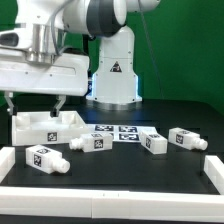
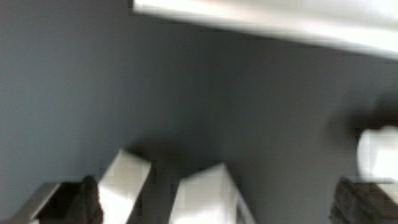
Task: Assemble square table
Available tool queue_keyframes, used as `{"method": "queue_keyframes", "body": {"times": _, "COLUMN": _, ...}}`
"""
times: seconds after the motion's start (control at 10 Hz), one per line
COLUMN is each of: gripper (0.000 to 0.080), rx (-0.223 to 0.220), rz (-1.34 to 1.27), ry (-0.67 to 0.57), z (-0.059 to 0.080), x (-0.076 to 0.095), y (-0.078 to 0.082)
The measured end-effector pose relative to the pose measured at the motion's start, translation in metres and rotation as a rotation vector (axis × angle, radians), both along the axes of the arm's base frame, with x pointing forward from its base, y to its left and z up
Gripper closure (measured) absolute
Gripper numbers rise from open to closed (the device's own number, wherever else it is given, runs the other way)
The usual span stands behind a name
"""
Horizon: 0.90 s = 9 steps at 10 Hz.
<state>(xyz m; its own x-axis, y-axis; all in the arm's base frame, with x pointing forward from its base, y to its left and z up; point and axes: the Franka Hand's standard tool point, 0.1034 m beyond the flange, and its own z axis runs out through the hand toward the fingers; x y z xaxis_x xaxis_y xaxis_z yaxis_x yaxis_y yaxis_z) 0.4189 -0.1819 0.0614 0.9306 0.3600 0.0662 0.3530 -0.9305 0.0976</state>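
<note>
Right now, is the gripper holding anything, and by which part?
Nothing is held. The gripper hangs open above the table top, with nothing between its fingers.

The worktop [image 1: 130, 170] looks black and matt, with barely any glare. The square table top [image 1: 48, 127] is smooth white plastic with a soft, dull sheen, and the legs [image 1: 155, 142] look like the same white plastic, each with flat, matt black-and-white printed tags. The marker board [image 1: 118, 133] is thin and flat, white and paper-like, without shine. The border rail [image 1: 110, 190] is plain white, smooth and matt. The arm's shell [image 1: 60, 20] is glossy white plastic with bright highlights. The jaws look dark and dull, too blurred in the wrist view to judge further.
</note>
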Motion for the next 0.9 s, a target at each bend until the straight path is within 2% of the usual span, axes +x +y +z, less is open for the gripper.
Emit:
{"method": "queue_keyframes", "body": {"times": 0.4, "gripper": 0.0151, "rx": -0.003, "rz": 0.006, "ry": -0.004, "z": 0.001, "x": 0.003, "y": -0.002}}
{"method": "queue_keyframes", "body": {"times": 0.7, "gripper": 0.0151, "rx": -0.008, "rz": -0.072, "ry": 0.013, "z": 0.001, "x": -0.002, "y": -0.007}}
{"method": "queue_keyframes", "body": {"times": 0.8, "gripper": 0.0151, "rx": -0.016, "rz": -0.098, "ry": 0.032, "z": -0.006, "x": -0.006, "y": -0.003}}
{"method": "queue_keyframes", "body": {"times": 0.9, "gripper": 0.0151, "rx": -0.021, "rz": -0.106, "ry": 0.047, "z": -0.011, "x": -0.012, "y": -0.007}}
